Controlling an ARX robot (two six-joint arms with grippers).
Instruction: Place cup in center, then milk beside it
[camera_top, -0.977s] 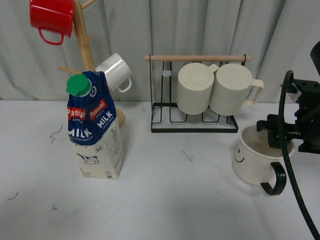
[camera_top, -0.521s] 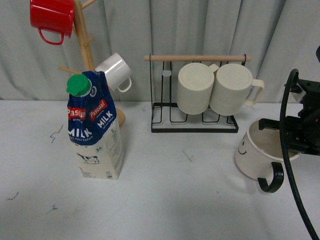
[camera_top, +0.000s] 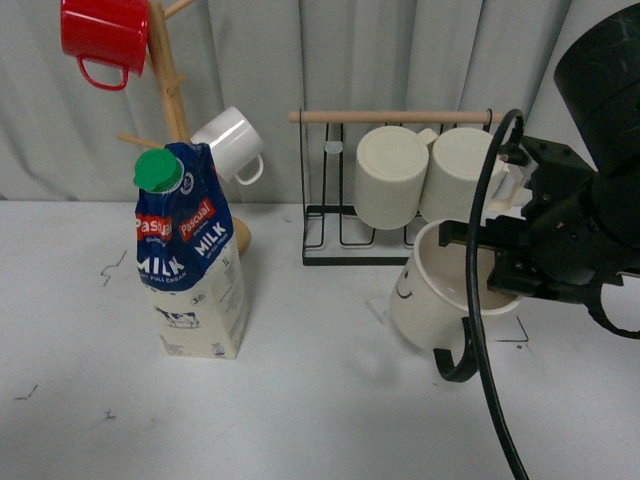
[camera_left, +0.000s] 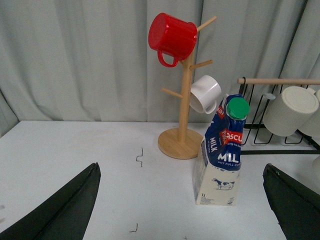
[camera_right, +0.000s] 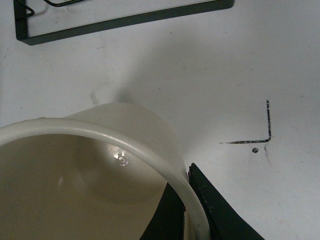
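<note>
Cup (camera_top: 425, 305) hangs tilted, rim pinched by right end effector (camera_top: 500, 283), before rack (camera_top: 390, 260); milk (camera_top: 190, 265) well apart.

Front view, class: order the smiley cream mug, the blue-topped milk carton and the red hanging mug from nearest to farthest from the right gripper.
1. Wide cream mug with black handle, gripped by the right gripper, centre-right.
2. Blue-topped milk carton, green cap, at left.
3. Red mug, upper left on the wooden tree.
</note>
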